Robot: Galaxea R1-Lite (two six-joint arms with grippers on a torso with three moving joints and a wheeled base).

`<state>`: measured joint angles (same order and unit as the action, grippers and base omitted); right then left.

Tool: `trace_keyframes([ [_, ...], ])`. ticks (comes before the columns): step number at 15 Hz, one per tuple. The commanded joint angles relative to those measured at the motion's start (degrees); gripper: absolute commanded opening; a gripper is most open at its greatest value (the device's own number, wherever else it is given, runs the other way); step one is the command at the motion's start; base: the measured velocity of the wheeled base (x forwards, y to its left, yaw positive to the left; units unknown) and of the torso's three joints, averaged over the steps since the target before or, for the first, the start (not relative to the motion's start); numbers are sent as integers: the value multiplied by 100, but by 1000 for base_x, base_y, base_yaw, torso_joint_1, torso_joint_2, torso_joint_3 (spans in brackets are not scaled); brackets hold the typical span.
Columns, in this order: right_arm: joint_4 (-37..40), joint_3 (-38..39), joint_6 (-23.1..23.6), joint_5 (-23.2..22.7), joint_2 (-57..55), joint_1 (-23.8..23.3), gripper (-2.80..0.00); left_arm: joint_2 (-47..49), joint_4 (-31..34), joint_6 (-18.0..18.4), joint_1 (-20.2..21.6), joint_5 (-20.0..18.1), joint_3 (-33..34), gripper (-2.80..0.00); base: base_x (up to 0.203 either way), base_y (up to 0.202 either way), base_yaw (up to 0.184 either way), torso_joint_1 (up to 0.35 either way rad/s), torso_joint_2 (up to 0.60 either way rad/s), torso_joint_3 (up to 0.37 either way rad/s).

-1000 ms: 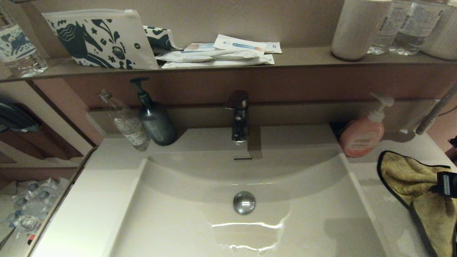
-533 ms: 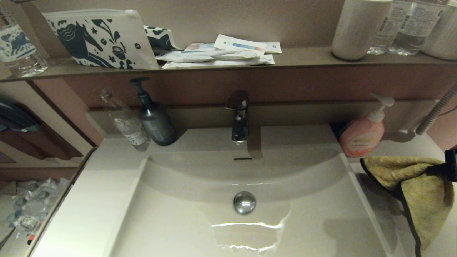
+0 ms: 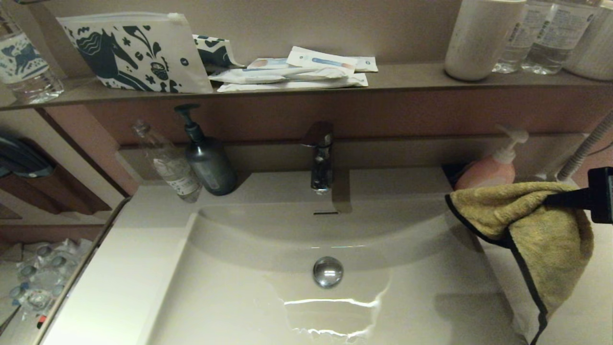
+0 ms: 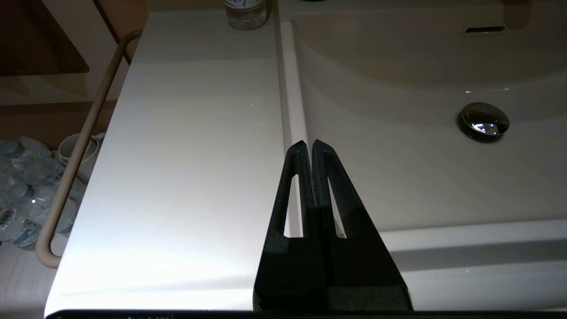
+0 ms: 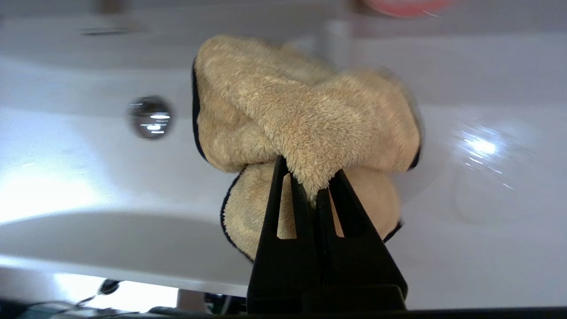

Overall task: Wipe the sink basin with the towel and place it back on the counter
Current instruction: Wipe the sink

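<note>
**Towel lifted at basin's right rim**

Right tool [image 3: 550, 199] enters the head view at 3 o'clock. Black tapered fingers [image 5: 283, 195] pinched closed on a fold of the towel [image 3: 531, 225]. Towel is fluffy mustard pile with thin black edging; it hangs off the bench [image 3: 119, 268], bunched at the grip, the loose part draping toward 5 o'clock. Its near end overlaps the basin [image 3: 268, 306] rim on the right side. In the right wrist view the cloth balls up in two lobes above the fingertips.

Basin: wide, rectangular, off-white, glossy, with a curved back wall. Slot overflow [image 3: 325, 213] at 12 o'clock of the round chrome plug [image 3: 328, 271]. Light glints on the floor below the plug.

Left tool [image 4: 308, 144]: fingers pressed together, gripping nothing, poised over the seam between bench and basin's left rim. Not visible from the head.

Around the rim: chrome tap [image 3: 320, 158] at centre back; dark pump bottle [image 3: 207, 158] and a clear bottle [image 3: 170, 165] at 10 o'clock; pink pump bottle [image 3: 488, 167] at 2 o'clock, partly behind the towel. Brown shelf [image 3: 412, 76] above carries a white pouch [image 3: 134, 52] with a dark blue horse and flat packets [image 3: 292, 72].
</note>
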<state>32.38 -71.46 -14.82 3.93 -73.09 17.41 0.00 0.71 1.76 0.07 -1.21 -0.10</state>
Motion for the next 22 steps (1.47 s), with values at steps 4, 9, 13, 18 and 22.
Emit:
trace_keyframes([
  [4,-3,-320,-417,750,-822,1421,-280,9,0,0,1,-2,1,-280,0,0,0,0,0,0],
  [9,-102,-355,-1099,1201,-1733,2283,-280,9,0,0,1,-2,-1,-280,0,0,0,0,0,0],
  [13,-169,-126,-1614,1443,-2299,2492,-280,9,0,0,1,-2,1,-280,0,0,0,0,0,0],
  [18,-550,831,-2495,1760,-2921,2532,-280,9,0,0,1,-2,1,-280,0,0,0,0,0,0],
  [22,-1555,1442,-2724,1941,-3554,2605,-280,9,0,0,1,-2,1,-280,0,0,0,0,0,0],
])
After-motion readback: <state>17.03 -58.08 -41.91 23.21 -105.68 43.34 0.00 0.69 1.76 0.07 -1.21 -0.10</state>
